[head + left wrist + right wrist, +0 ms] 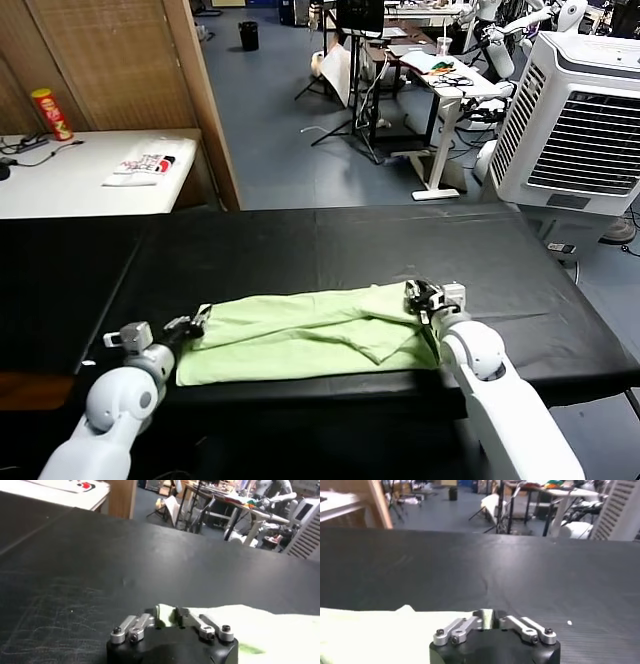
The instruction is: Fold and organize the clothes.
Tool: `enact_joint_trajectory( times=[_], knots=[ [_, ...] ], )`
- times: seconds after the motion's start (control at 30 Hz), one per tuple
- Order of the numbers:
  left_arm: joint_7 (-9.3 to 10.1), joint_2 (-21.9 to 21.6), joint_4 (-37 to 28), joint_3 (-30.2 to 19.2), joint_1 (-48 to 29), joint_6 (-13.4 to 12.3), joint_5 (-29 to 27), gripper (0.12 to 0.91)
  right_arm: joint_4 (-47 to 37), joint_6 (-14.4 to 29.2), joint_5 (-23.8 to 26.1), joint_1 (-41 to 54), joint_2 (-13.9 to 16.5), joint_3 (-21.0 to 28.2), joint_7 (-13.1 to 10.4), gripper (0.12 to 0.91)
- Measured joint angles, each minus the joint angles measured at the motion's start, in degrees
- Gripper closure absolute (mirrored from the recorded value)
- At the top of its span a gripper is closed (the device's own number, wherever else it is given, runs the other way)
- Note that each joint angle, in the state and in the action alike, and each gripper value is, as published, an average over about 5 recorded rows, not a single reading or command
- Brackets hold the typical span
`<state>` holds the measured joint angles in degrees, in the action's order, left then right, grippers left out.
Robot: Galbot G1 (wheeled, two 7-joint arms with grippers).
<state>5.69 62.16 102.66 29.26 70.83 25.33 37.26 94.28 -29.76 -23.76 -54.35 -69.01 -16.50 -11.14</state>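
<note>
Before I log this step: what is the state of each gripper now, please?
Left gripper: closed on the left end of the T-shirt.
Right gripper: closed on the shirt's right end.

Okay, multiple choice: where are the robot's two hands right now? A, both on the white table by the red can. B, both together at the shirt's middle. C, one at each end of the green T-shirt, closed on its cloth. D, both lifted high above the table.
C: the left hand and the right hand sit at opposite ends of the green T-shirt on the black table, each pinching cloth.
</note>
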Motion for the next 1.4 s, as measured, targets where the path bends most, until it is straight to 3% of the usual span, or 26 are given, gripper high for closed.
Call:
enact_joint_trajectory(
  times=[0.17, 0.3, 0.43, 0.57, 0.67, 0.77, 0.93, 1.17, 1.27, 1.4],
  knots=[
    [-0.57, 0.7, -0.95, -0.38, -0.61, -2.15, -7.21, 0.893, 0.66, -0.04, -0.11, -0.71, 0.11, -0.33, 2.02, 0.872],
    [-1.33, 0.87, -1.42, -0.31, -0.84, -2.98, -10.15, 0.846, 2.05, -0.19, -0.07, -1.7, 1.01, -0.8, 3.28, 0.696],
    [-1.57, 0.42, -1.37, 0.06, -0.74, -3.42, -11.55, 0.654, 4.47, -0.71, -1.13, -3.31, 2.41, -1.67, 3.51, 0.462],
    [-1.28, -0.31, -0.46, 1.0, -0.06, -3.41, -10.34, 0.453, 8.35, -1.53, -3.35, -5.72, 4.02, -2.72, 3.49, 0.28],
    [-0.57, -0.15, 1.07, 2.2, 1.14, -2.85, -6.98, 0.306, 11.59, -1.57, -4.07, -7.92, 5.05, -3.64, 3.55, 0.234],
    [-0.16, 0.61, 3.69, 3.7, 3.33, -2.2, -3.67, 0.243, 14.44, -1.58, -5.05, -10.13, 5.74, -4.55, 3.72, 0.228],
    [-0.47, 2.6, 7.68, 4.84, 7.94, -2.37, -3.4, 0.233, 18.17, -1.71, -7.01, -13.17, 6.76, -5.73, 4.12, 0.227],
    [-0.76, 4.54, 7.75, 5.18, 10.94, -3.12, -5.11, 0.251, 21.49, -1.77, -8.31, -15.45, 7.19, -6.99, 4.21, 0.227],
    [-0.81, 5.12, 7.37, 5.2, 11.51, -3.33, -5.14, 0.357, 22.4, -2.02, -8.79, -15.81, 7.21, -7.2, 4.21, 0.227],
    [-0.76, 5.92, 7.8, 5.14, 12.11, -3.41, -5.32, 0.573, 23.13, -2.03, -8.79, -16.19, 7.06, -7.39, 4.22, 0.227]
  ],
)
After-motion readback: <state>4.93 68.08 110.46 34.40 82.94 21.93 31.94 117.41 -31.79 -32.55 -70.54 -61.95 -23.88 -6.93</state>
